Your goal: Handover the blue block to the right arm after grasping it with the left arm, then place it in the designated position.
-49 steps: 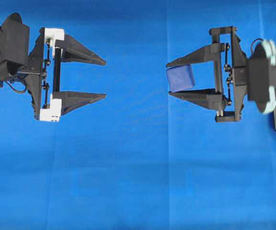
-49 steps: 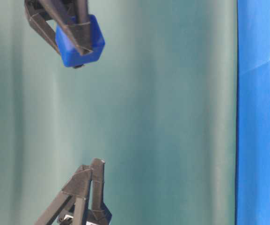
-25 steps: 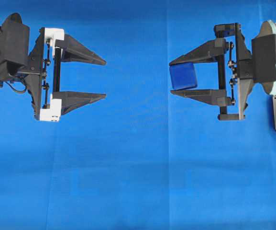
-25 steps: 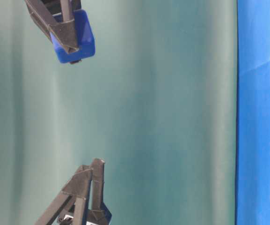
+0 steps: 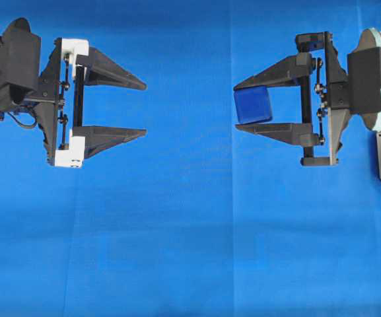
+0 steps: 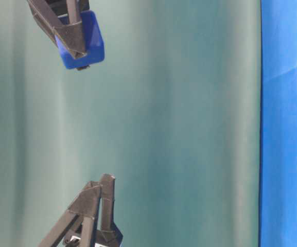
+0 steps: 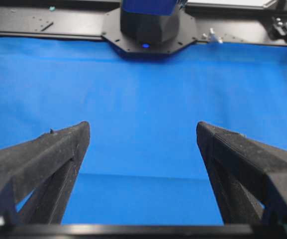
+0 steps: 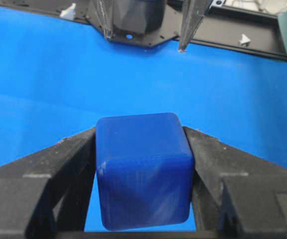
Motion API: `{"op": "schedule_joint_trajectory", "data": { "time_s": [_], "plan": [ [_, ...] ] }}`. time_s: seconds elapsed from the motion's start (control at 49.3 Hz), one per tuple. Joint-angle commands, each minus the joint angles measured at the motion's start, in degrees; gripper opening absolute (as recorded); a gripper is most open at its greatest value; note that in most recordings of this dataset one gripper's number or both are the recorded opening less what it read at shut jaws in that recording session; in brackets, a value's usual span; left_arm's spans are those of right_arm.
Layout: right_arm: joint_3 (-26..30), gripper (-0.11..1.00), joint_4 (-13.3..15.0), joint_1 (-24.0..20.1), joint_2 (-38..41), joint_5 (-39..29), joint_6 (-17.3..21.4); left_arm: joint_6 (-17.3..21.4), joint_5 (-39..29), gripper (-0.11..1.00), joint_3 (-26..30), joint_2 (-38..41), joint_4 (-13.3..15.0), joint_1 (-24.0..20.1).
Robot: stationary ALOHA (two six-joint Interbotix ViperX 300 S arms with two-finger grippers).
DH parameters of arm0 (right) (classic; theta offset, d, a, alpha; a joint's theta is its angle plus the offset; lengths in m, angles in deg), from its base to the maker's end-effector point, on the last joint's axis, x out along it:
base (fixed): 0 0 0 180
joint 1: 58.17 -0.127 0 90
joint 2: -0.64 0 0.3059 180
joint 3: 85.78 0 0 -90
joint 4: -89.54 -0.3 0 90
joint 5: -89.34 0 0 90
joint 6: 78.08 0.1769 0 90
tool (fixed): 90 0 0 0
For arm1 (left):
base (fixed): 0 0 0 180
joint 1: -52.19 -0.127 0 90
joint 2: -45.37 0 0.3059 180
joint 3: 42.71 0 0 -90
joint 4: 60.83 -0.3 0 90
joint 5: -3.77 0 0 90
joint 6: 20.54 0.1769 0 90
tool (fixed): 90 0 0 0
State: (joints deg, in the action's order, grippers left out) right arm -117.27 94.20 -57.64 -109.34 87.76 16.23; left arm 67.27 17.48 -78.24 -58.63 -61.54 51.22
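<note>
Left gripper (image 7: 143, 137) spread wide, its two black fingers (image 7: 48, 159) framing bare blue cloth (image 7: 143, 94) on the surface, nothing between them. Up top, a black base plate (image 7: 148, 35) with a small blue light sits on a dark rail (image 7: 44, 22).

light: bright, even | shadows: faint — soft | focus: wrist views blur up close — overhead sharp

blue cloth (image 5: 190, 231) (creased) beneath teal backdrop (image 6: 179, 123).
</note>
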Motion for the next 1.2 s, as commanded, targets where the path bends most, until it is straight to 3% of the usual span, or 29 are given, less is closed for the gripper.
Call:
{"op": "schedule_joint_trajectory", "data": {
  "time_s": [0.0, 0.791, 0.994, 1.177],
  "plan": [
    [1.41, 0.45, -0.26, 0.00, -0.53, 0.26, 0.18, -0.09, 0.44, 0.92, 0.79, -0.79, 0.00, -0.09],
    [1.41, 0.45, -0.18, -0.09, -0.53, 0.18, 0.35, 0.00, 0.44, 0.92, 0.88, -0.88, 0.09, 0.00],
    [1.41, 0.43, -0.53, -0.09, -0.53, -2.99, 0.97, 0.18, 0.44, 0.92, 0.97, -0.79, 0.09, -0.09],
    [1.41, 0.43, -0.62, -0.09, -0.44, -8.35, 4.57, 0.18, 0.44, 0.92, 1.05, -0.79, 0.09, 0.00]
  ]
}}
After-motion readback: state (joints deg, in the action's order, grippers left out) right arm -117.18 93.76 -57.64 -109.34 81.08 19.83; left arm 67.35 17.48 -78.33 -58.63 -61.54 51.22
